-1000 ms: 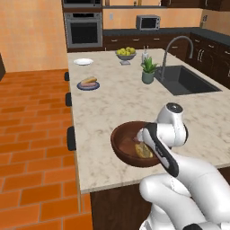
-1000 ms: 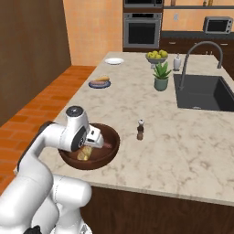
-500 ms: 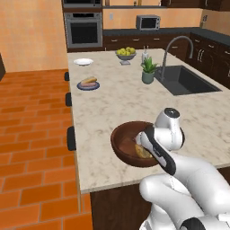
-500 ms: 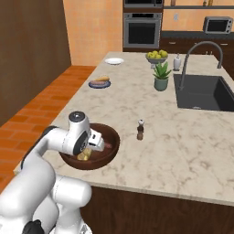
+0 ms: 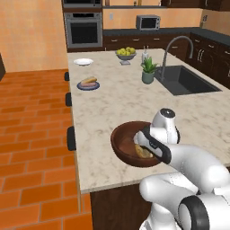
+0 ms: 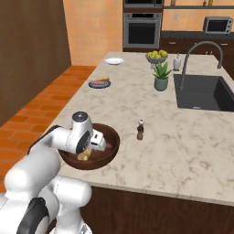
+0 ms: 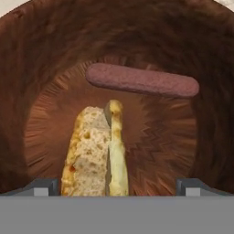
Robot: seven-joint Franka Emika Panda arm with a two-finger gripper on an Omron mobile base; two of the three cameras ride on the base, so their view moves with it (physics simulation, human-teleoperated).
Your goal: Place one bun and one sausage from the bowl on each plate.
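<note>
One bun (image 7: 97, 151) lies lengthwise between the spread, empty jaws in the hand view, the sausage (image 7: 142, 81) crosswise at twelve o'clock. From both base views, the gripper (image 5: 144, 144) dips into the bowl (image 6: 109, 148) at the counter (image 6: 183, 137) edge.

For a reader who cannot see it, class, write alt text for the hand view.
Close look down into the brown wooden bowl, where a split bun lies lengthwise in the middle with a reddish sausage lying crosswise beyond it, the two apart. The gripper hangs over the bun with its jaws wide open, holding nothing.
</note>
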